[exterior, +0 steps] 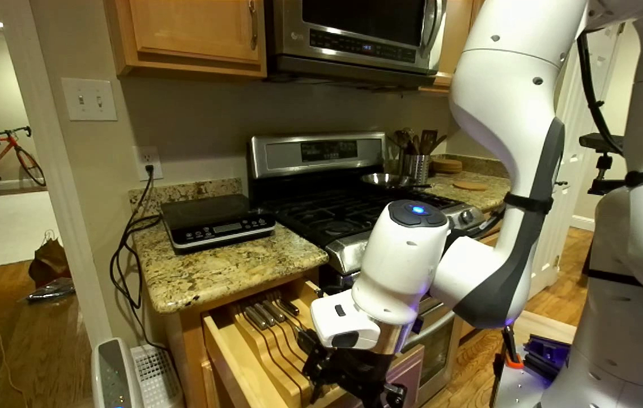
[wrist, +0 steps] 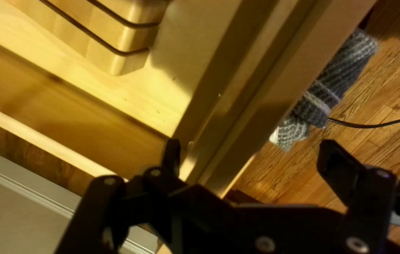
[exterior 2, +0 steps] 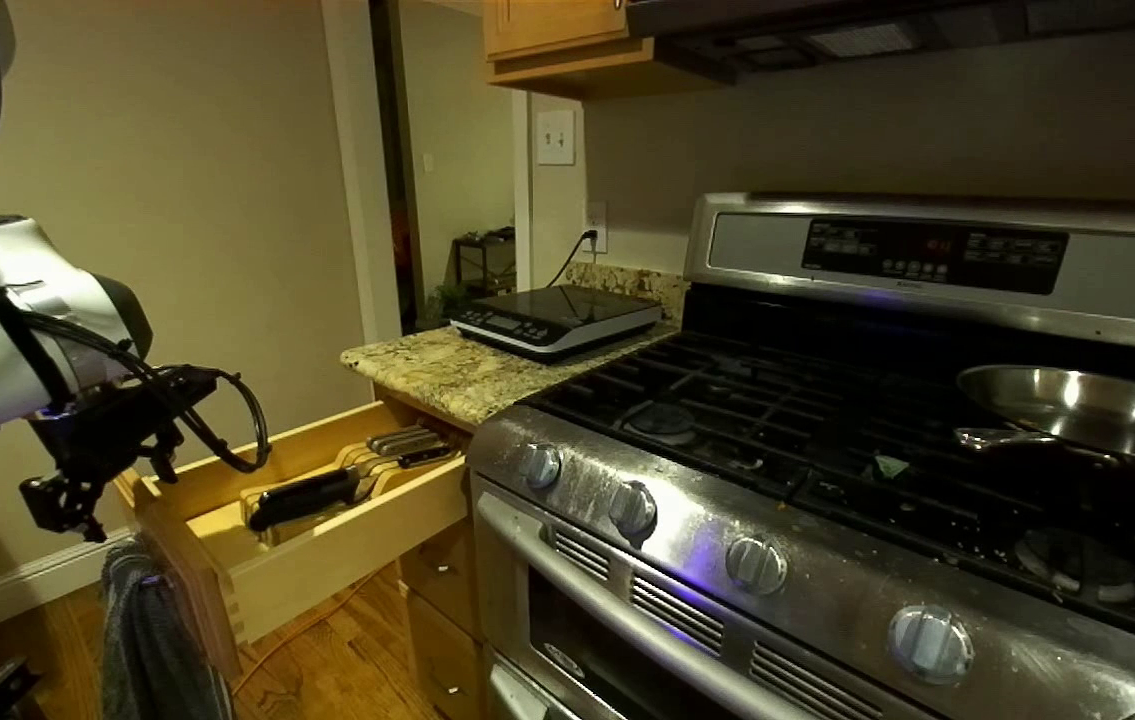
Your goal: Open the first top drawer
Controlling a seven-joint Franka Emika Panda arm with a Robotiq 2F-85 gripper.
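Note:
The first top drawer, a shallow oak drawer, is pulled well out from under the granite counter. Its side walls show in both exterior views [exterior: 224, 351] [exterior 2: 357, 560], and its front panel crosses the wrist view [wrist: 256, 116]. Slotted wooden dividers [exterior: 276, 362] inside hold several dark-handled knives [exterior 2: 307, 495]. My gripper is at the drawer's front end in both exterior views [exterior: 355, 391] [exterior 2: 132, 500]. In the wrist view the gripper [wrist: 249, 155] is wide open. One fingertip appears on the drawer's inner side, the other beyond the front panel over the floor. I cannot tell whether it touches the panel.
A grey towel [exterior 2: 152, 640] hangs at the drawer front. The steel oven [exterior 2: 687, 560] stands beside the drawer, with a pan [exterior 2: 1097, 410] on the stove. A black cooktop [exterior: 219, 221] sits on the counter [exterior: 230, 272]. A white appliance [exterior: 117, 374] stands on the floor beside the cabinet.

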